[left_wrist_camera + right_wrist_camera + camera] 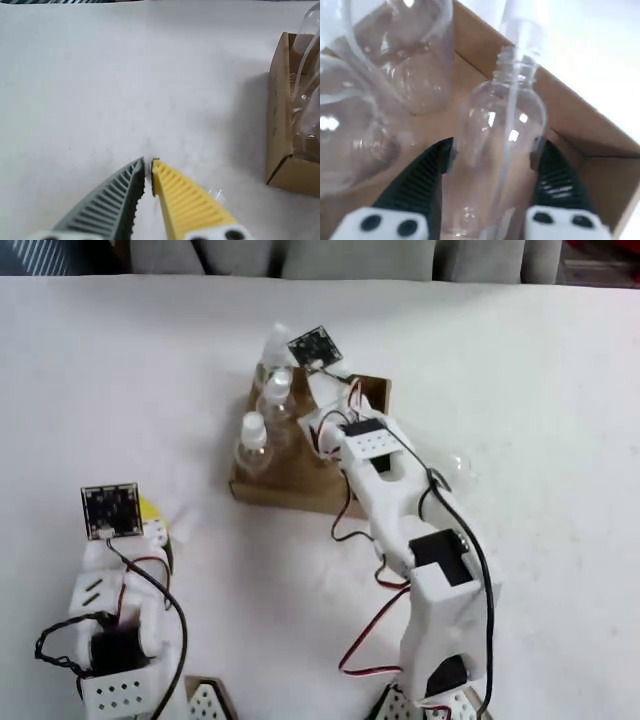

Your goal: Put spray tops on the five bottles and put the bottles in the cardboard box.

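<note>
My right gripper reaches down into the cardboard box, its black fingers shut on either side of a clear bottle with a white spray top. Two more clear bottles stand close beside it in the box. From above, the box holds three capped bottles along its left side, with the right arm over it. My left gripper, one finger grey and one yellow, is shut on nothing, low over bare table to the left of the box.
A clear bottle-like shape lies on the white table just right of the right arm. The left arm's base sits at the front left. Grey chair backs line the far edge.
</note>
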You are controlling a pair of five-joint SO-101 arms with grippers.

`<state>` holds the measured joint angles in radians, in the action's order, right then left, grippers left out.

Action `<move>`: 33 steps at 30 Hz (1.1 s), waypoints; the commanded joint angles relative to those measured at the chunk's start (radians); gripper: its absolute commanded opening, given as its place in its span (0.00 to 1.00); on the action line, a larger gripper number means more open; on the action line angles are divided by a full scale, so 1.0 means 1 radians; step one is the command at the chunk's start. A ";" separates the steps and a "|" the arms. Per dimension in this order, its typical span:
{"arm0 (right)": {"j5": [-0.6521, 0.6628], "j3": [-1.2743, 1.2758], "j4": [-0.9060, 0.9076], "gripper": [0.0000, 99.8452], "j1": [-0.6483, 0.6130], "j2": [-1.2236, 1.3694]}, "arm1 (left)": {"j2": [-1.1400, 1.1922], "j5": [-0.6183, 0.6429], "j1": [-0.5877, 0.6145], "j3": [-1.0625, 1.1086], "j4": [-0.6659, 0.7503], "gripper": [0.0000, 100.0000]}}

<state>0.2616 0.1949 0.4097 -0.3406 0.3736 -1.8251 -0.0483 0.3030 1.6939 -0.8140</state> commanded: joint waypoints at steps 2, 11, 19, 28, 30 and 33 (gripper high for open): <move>0.002 -0.051 -0.012 0.07 0.031 -0.022 | -0.002 -0.012 -0.005 0.000 -0.008 0.04; 0.000 -0.051 -0.012 0.06 0.042 -0.025 | -0.002 -0.012 -0.005 0.000 -0.008 0.04; 0.000 -0.041 -0.005 0.06 0.062 -0.076 | -0.002 -0.012 -0.005 0.000 -0.008 0.04; 0.000 -0.041 -0.004 0.06 0.094 -0.101 | -0.002 -0.012 -0.005 0.000 -0.008 0.04; 0.000 -0.043 -0.004 0.06 0.094 -0.101 | -0.002 -0.012 -0.005 0.000 -0.008 0.04; 0.000 -0.046 -0.004 0.06 0.094 -0.102 | -0.002 -0.012 -0.005 0.000 -0.008 0.04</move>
<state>0.2585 0.1949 0.4097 -0.2700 0.3429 -1.8251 -0.0483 0.3030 1.6939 -0.8140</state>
